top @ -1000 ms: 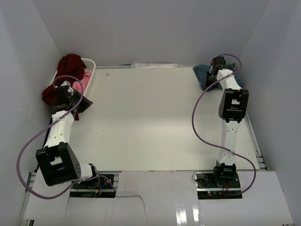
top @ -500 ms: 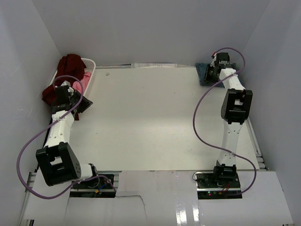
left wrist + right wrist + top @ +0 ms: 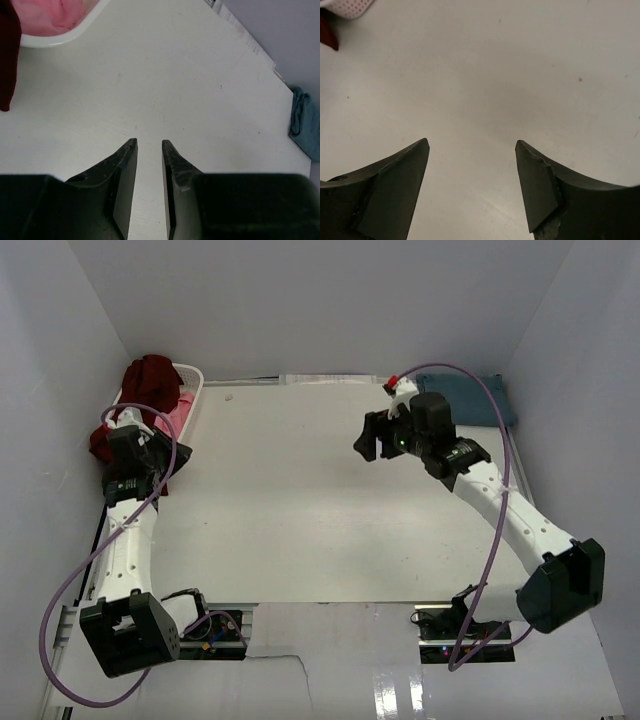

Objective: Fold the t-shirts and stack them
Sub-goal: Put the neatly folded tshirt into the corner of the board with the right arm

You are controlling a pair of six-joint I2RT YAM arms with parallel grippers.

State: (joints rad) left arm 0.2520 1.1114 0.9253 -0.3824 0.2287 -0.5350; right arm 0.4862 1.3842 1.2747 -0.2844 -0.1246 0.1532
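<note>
The teal-blue t-shirt (image 3: 478,398) lies folded in the table's back right corner, and its edge (image 3: 305,125) shows in the left wrist view. A maroon t-shirt (image 3: 150,380) hangs over the basket's far end, with a pink t-shirt (image 3: 181,416) inside. My right gripper (image 3: 372,440) hovers over the back middle of the table, left of the teal shirt. Its jaws are wide open and empty (image 3: 472,142). My left gripper (image 3: 165,468) sits beside the basket, its jaws a narrow gap apart with nothing between them (image 3: 149,143).
The white plastic laundry basket (image 3: 194,381) stands at the back left corner, and its rim (image 3: 65,36) shows in the left wrist view. White walls close in the table on the left, back and right. Purple cables loop off both arms.
My right gripper has opened and let go of the teal shirt in the back right corner, then swung left toward the table's middle. The left arm has shifted only slightly.
</note>
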